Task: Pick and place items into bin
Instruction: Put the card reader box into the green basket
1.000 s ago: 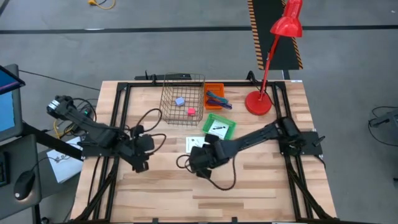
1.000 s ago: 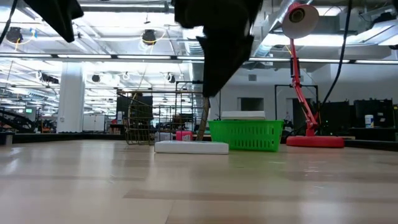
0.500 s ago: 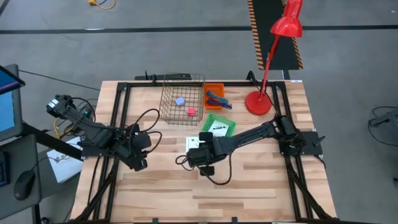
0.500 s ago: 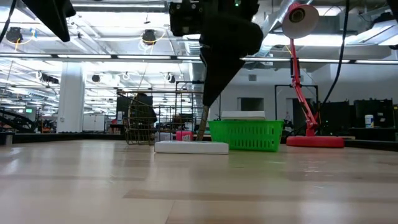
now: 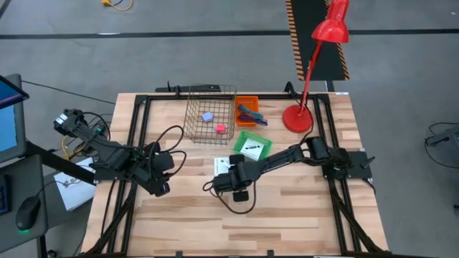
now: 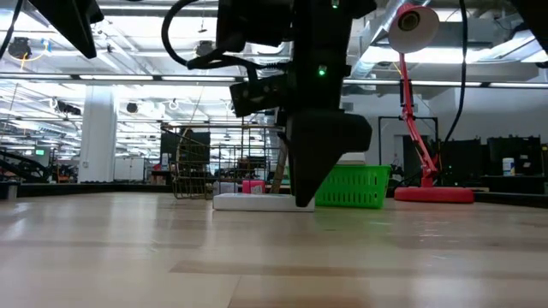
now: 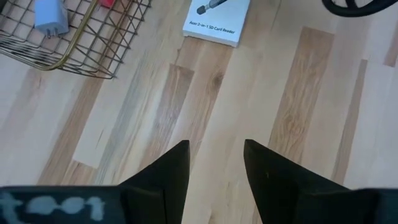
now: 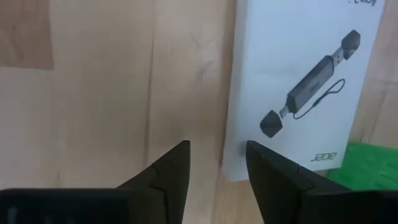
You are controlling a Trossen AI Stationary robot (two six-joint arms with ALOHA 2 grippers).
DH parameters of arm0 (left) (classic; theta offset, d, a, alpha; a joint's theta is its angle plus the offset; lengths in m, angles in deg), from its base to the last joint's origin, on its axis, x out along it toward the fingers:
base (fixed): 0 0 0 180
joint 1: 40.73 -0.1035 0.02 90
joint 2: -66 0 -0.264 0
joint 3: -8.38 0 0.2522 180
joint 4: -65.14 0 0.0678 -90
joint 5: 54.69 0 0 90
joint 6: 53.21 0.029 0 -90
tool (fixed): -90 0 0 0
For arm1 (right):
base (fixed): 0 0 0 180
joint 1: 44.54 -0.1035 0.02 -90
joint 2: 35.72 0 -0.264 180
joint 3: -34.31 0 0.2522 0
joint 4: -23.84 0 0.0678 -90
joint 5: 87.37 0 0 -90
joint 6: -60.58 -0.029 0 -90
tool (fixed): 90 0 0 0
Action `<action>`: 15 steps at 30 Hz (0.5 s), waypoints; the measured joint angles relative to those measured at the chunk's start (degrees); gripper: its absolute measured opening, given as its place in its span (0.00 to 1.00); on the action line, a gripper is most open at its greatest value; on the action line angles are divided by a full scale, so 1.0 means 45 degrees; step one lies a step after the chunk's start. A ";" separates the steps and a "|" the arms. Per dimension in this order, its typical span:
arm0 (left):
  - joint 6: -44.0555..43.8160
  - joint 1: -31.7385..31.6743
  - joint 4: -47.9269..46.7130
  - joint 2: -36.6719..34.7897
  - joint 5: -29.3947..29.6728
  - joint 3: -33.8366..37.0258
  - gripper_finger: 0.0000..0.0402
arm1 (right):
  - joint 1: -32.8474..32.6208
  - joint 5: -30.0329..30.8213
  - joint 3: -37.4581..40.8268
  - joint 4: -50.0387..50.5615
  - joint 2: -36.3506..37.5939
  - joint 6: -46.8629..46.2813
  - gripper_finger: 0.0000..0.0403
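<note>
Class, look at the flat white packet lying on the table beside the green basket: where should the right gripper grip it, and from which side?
Grip the white packet across its near long edge, coming from above: it lies flat, so only its edges offer hold. The right gripper hangs open just above that edge.

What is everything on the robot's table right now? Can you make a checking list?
Surface: wooden table, bare at the near side.
Job's things: white packet lies flat on the table; another in the green bin; two cubes in the wire basket; sticks in the orange tray.
Clutter: red lamp.
Grippers: right gripper open, low beside the packet; left gripper open, waiting.
Cables: black loops on the grippers, above the table.
Surroundings: grey floor.
</note>
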 joint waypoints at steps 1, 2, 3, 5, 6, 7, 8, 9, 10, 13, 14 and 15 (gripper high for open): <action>0.0000 0.0000 0.0000 0.0000 0.0000 0.0000 0.36 | 0.0049 0.0026 0.0000 -0.0009 0.0000 0.0093 0.38; 0.0000 0.0000 0.0000 0.0000 0.0000 0.0000 0.36 | 0.0069 0.0036 0.0000 -0.0019 0.0000 0.0184 0.38; 0.0000 0.0000 0.0000 0.0000 0.0000 0.0000 0.36 | 0.0102 0.0039 0.0000 -0.0019 0.0000 0.0242 0.38; 0.0000 0.0000 0.0000 0.0000 -0.0003 0.0000 0.36 | 0.0162 0.0055 0.0000 -0.0007 0.0000 0.0281 0.38; 0.0000 0.0000 0.0000 0.0000 -0.0005 0.0000 0.36 | 0.0167 0.0068 0.0000 -0.0003 0.0000 0.0371 0.38; 0.0000 0.0000 0.0000 0.0000 -0.0005 0.0000 0.36 | 0.0175 0.0079 0.0000 -0.0005 0.0000 0.0527 0.38; 0.0000 0.0000 0.0000 0.0000 -0.0005 0.0000 0.36 | 0.0195 0.0071 0.0000 -0.0025 0.0000 0.0718 0.38; 0.0000 0.0000 0.0000 0.0000 -0.0005 0.0000 0.36 | 0.0228 0.0006 0.0000 -0.0073 -0.0001 0.0915 0.37; 0.0000 0.0000 0.0000 0.0000 -0.0005 0.0000 0.36 | 0.0245 -0.0072 -0.0001 -0.0176 -0.0054 0.1081 0.37; -0.0011 0.0000 0.0002 0.0000 -0.0010 0.0000 0.36 | 0.0290 -0.0162 -0.0056 -0.0453 -0.0354 0.1413 0.36; -0.0051 0.0000 0.0000 0.0000 -0.0010 0.0000 0.36 | 0.0293 -0.0286 -0.0071 -0.0510 -0.0557 0.1554 0.36; -0.0071 0.0000 0.0005 0.0000 -0.0011 0.0000 0.36 | 0.0291 -0.0375 -0.0098 -0.0549 -0.0730 0.1682 0.35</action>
